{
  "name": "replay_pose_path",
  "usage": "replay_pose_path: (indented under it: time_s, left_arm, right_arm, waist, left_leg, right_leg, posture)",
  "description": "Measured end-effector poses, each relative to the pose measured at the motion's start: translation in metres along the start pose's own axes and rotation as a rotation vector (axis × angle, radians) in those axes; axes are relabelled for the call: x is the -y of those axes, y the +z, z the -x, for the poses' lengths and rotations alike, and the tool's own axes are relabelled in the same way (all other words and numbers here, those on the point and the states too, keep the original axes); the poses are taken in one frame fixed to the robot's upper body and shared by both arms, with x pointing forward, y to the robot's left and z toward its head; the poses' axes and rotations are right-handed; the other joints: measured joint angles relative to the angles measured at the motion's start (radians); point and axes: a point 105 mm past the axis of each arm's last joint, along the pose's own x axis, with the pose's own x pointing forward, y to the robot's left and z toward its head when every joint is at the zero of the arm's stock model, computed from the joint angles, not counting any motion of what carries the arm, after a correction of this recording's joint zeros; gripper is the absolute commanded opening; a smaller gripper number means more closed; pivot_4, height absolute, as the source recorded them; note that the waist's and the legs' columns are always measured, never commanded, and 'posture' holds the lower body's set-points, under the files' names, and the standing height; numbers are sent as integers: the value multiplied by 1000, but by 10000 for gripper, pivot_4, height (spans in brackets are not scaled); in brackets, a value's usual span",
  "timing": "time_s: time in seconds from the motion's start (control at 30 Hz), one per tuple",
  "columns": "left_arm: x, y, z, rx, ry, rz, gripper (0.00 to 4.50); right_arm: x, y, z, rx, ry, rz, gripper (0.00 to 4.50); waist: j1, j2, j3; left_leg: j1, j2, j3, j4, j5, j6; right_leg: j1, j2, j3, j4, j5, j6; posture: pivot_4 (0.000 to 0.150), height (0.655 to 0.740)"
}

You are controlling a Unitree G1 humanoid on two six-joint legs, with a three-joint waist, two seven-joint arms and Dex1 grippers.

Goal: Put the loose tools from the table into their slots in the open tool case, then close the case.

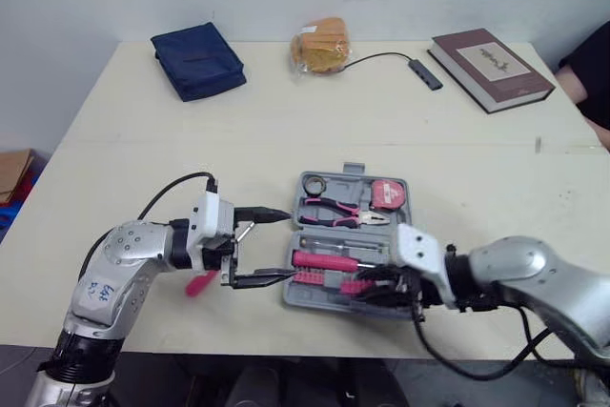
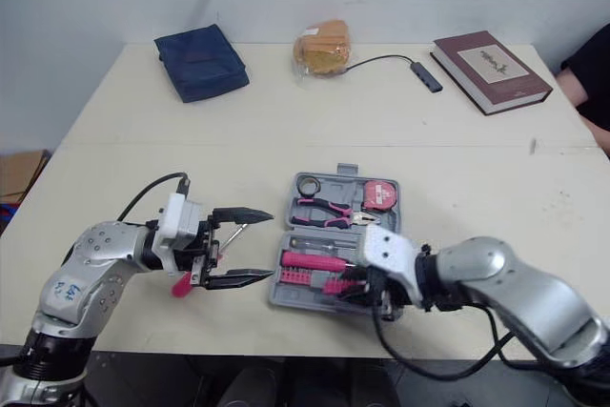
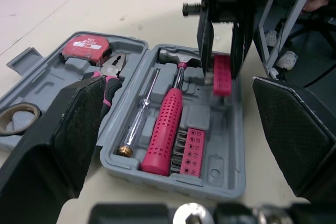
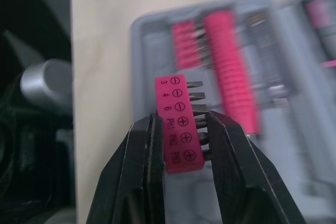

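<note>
Tool case [image 1: 348, 245] open on desk [image 1: 143, 140], lower centre of head view. Already seated: hammer [image 3: 165, 129], screwdriver [image 3: 140, 121], pliers [image 1: 343, 211], tape measure [image 1: 388, 193], one bit strip [image 3: 192, 151]. Right pincer [image 4: 181, 121] clenched on second pink bit holder [image 4: 176, 100], over case's lower half. Left pincer [image 1: 286, 246] released, empty, at case's left edge. Pink item [image 1: 201, 283] under left arm, lower left — possibly another loose tool. Left to do — seat holder, stow that item, shut lid.
</note>
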Motion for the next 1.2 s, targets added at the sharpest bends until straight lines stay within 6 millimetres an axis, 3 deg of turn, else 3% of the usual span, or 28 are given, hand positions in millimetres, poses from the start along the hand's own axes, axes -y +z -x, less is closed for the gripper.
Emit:
replay_pose_path:
  time_s: [0.17, 0.5, 0.77, 1.2]
  left_arm:
    - [10, -12, 6, -77, -34, -16, 45000]
    - [13, -8, 3, -84, -25, -21, 45000]
    - [13, -6, 1, -89, -16, -11, 45000]
    - [18, -13, 4, -90, -1, 11, 45000]
  right_arm:
    - [5, -2, -6, -54, -34, 56, 7939]
    - [5, 1, -2, -67, -5, 58, 7939]
    - [12, -11, 7, -137, -12, 20, 7939]
    - [20, -9, -5, -135, -42, -13, 7939]
  waist:
    - [0, 0, 0]
    - [-1, 0, 0]
    - [-1, 0, 0]
    - [-1, 0, 0]
  left_leg:
    - [0, 0, 0, -1, 0, 0]
    - [-1, 0, -1, -1, 0, 1]
    - [-1, 0, -1, -1, 0, 1]
    - [-1, 0, -1, -1, 0, 1]
  right_leg:
    - [0, -1, -1, -1, 0, 0]
    - [0, 0, -1, -1, 0, 0]
    - [0, -1, -1, -1, 0, 0]
    - [0, 0, -1, -1, 0, 0]
  posture:
    - [1500, 7400]
    - [1500, 7400]
    - [1500, 7400]
    - [1500, 7400]
